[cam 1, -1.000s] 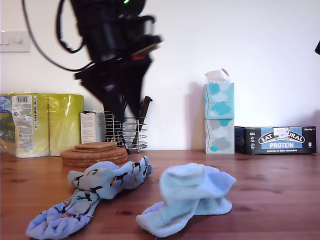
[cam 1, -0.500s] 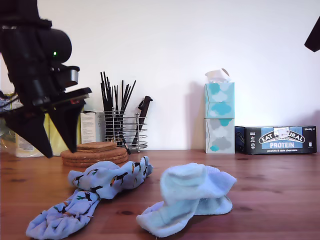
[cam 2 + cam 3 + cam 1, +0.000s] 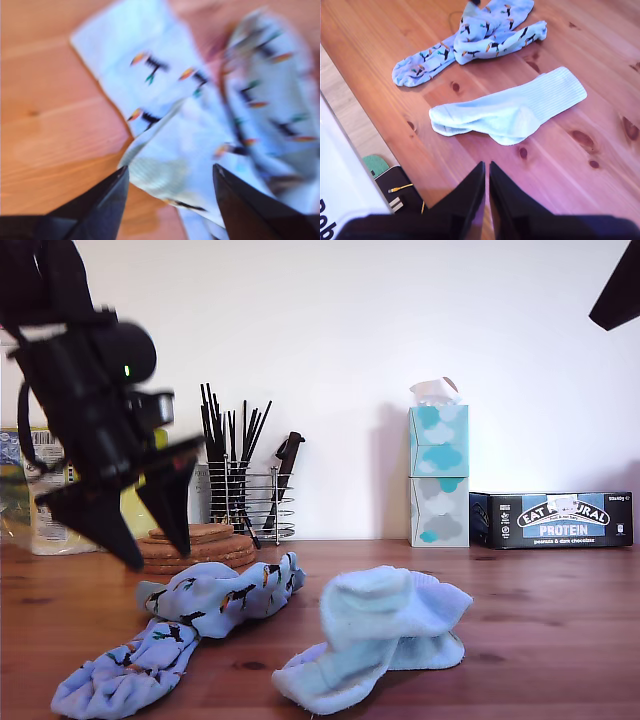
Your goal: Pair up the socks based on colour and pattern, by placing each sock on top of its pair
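Two toucan-print socks lie bunched together on the wooden table at the exterior view's left, also seen as toucan-print socks and blurred toucan-print socks. My first gripper hangs open just above their far end, with nothing between its fingers; the first wrist view shows my first gripper over the print fabric. Two plain pale blue socks lie stacked at the middle, shown as plain pale blue socks. My second gripper is shut and empty, high above the table.
A stack of cork coasters, a wire utensil holder, yellow packs, two tissue boxes and a protein bar box line the back wall. A dark part of an arm shows at the exterior view's top right.
My first arm swung from the upper middle to the exterior view's left, then dropped and tilted toward the toucan-print socks. The socks have not moved.
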